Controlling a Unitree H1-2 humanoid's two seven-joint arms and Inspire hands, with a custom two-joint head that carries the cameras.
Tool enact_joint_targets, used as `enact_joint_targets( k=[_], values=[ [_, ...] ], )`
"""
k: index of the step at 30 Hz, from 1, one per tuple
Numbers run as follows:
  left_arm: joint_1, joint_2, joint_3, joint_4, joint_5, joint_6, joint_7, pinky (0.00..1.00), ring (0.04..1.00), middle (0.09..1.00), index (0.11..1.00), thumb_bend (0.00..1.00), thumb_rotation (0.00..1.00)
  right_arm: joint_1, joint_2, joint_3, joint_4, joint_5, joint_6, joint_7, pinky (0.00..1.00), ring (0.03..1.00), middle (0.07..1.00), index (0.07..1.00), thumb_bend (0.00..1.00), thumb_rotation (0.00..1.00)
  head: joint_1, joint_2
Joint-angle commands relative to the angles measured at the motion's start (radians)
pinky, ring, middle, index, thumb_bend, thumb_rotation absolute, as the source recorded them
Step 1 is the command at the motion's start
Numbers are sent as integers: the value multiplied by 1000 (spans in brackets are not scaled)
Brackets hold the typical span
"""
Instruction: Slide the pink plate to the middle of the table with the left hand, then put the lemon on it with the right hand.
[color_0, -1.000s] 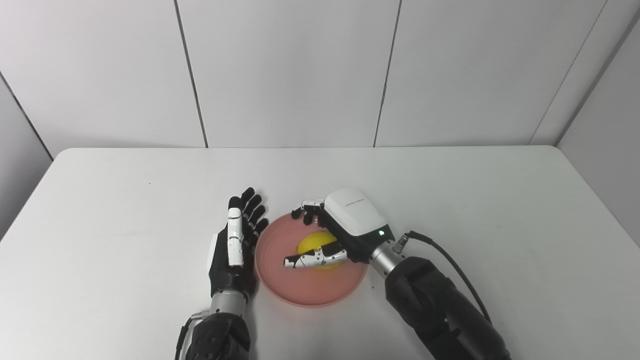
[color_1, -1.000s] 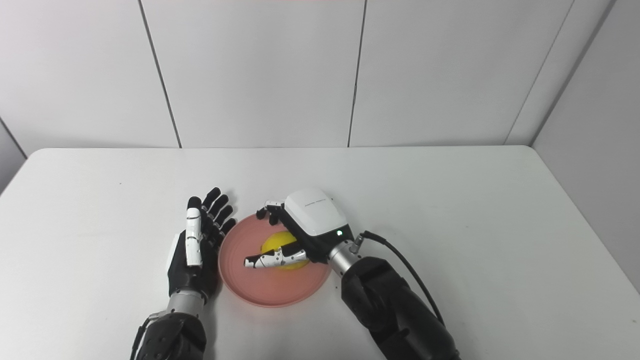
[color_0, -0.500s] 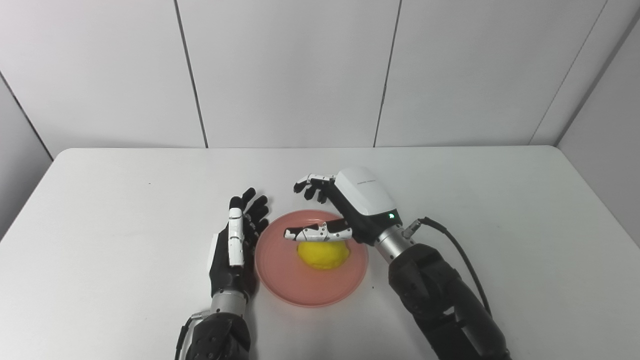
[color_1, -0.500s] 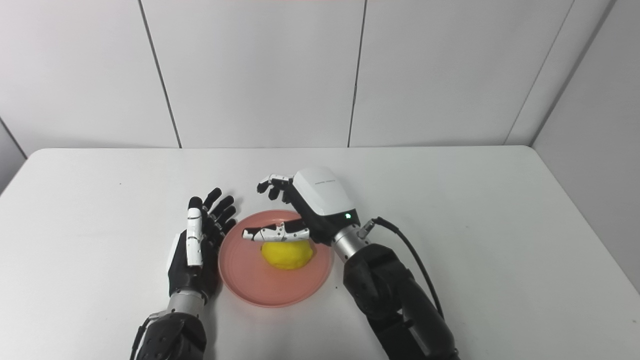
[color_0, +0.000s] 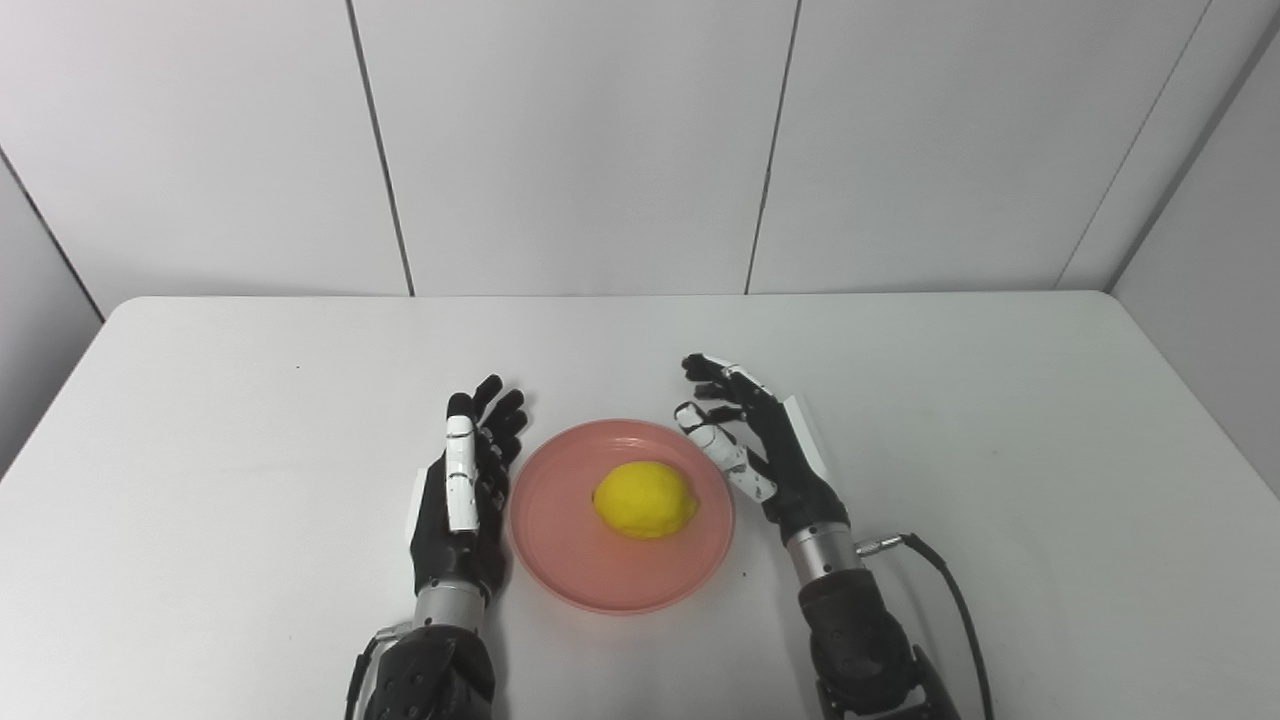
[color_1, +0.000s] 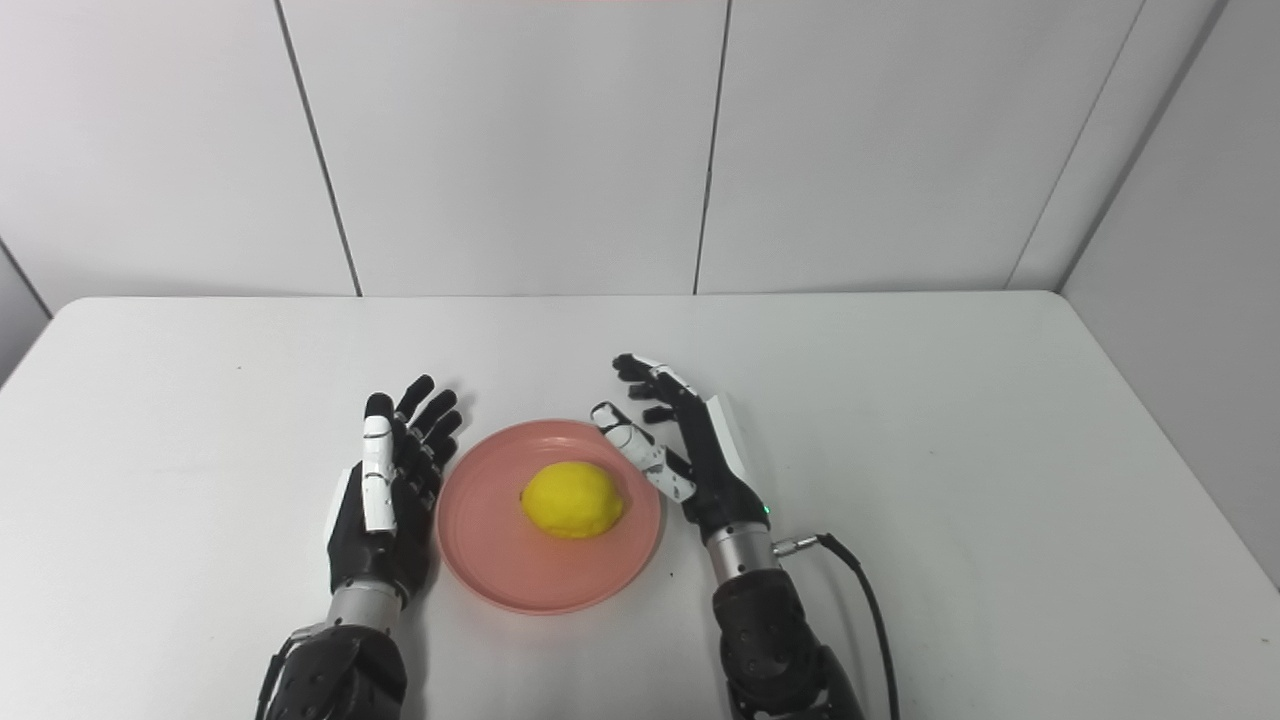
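A yellow lemon (color_0: 645, 499) lies on the pink plate (color_0: 560, 540) near the middle of the white table, toward the front. My left hand (color_0: 462, 490) is open and empty, standing on edge right beside the plate's left rim. My right hand (color_0: 765, 460) is open and empty, standing on edge just past the plate's right rim, fingers pointing away from me. Both hands also show in the right eye view, left hand (color_1: 385, 495) and right hand (color_1: 690, 455), with the lemon (color_1: 572, 499) between them.
The white table (color_0: 1000, 400) ends at a white panelled wall behind. A black cable (color_0: 950, 600) runs from my right wrist toward the front edge.
My right hand let go of the lemon, lifted off it, and swung back to the right of the plate with palm turned inward. The lemon stays on the plate. My left hand barely moved.
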Motion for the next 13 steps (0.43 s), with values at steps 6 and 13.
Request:
enact_joint_targets(
  k=[6,13],
  values=[
    [-53,28,-16,53,63,-73,-42,1000,956,934,939,678,1000,-25,52,-73,28,176,-112,-25,917,936,941,912,675,1000,-4,1],
    [-120,57,6,141,109,-121,-40,983,938,917,913,787,950,0,72,-99,34,262,-115,-23,995,980,984,984,732,1000,-3,2]
  ],
)
